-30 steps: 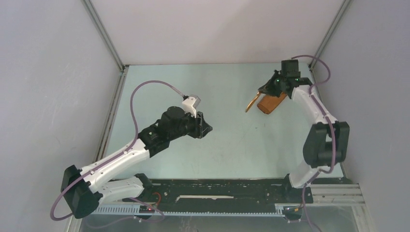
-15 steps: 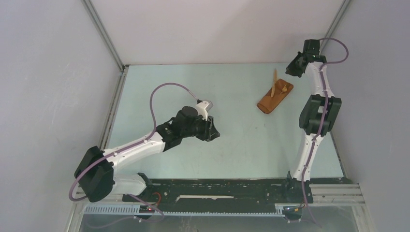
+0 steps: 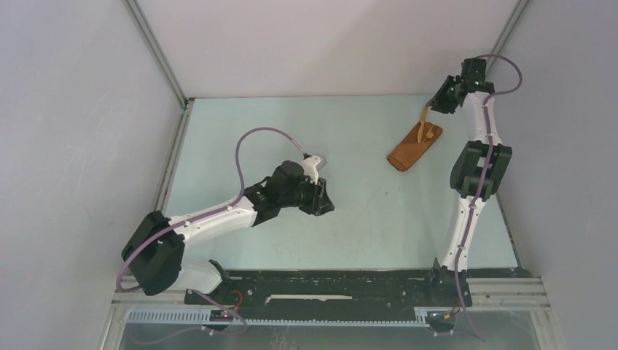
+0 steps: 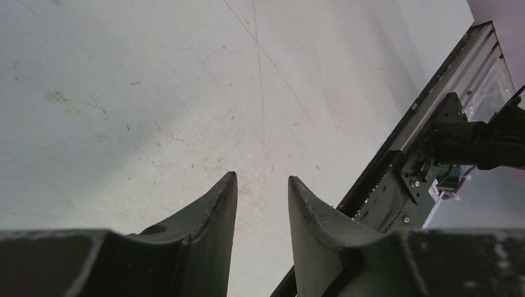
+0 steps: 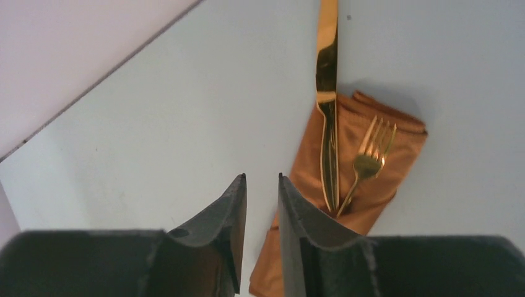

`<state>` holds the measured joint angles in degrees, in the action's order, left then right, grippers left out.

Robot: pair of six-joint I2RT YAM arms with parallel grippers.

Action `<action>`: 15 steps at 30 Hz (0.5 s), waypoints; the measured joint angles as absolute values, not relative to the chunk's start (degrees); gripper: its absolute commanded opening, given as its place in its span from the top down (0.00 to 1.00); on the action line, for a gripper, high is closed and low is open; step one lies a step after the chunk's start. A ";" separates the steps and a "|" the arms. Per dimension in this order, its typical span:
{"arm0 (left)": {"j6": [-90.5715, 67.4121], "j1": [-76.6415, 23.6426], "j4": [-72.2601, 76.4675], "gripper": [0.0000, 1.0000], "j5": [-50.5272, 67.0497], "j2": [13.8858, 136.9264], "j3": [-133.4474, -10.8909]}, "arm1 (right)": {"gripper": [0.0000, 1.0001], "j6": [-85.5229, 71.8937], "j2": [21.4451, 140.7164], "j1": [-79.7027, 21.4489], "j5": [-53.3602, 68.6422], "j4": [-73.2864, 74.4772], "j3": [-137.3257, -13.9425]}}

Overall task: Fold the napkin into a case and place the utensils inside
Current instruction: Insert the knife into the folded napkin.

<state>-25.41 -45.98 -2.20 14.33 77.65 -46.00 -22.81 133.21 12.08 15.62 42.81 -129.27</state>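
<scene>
The case (image 5: 396,162), utensils (image 5: 326,80) protruding, lies just beyond my right gripper (image 5: 260,180), offset rightward; jaws narrowly apart, gripping nothing.

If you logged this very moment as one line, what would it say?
left end effector: open, empty | right end effector: open, empty | knife, fork: tucked in case

Bright, even, diffuse light with a cool cast. Faint soft-edged shadows on the table (image 4: 347,68). Warm glare off the gold knife (image 5: 327,43) and fork (image 5: 370,158). Right gripper fingers (image 5: 224,216) close up, dark, underexposed, slightly soft; top view sharp.
</scene>
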 measured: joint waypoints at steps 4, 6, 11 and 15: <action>-25.41 -45.98 -2.09 0.58 14.90 77.80 -46.02 | 0.59 -20.95 138.19 11.99 14.96 43.62 -135.76; -25.39 -45.98 -2.04 0.58 15.07 77.80 -46.06 | 0.59 -19.92 139.52 11.62 13.69 44.45 -135.92; -25.39 -45.98 -1.80 0.59 15.29 77.82 -46.09 | 0.71 -17.21 142.32 10.68 9.47 46.02 -135.92; -25.39 -45.98 -1.78 0.59 15.31 78.04 -46.09 | 0.70 -15.94 143.90 9.65 7.05 46.22 -136.00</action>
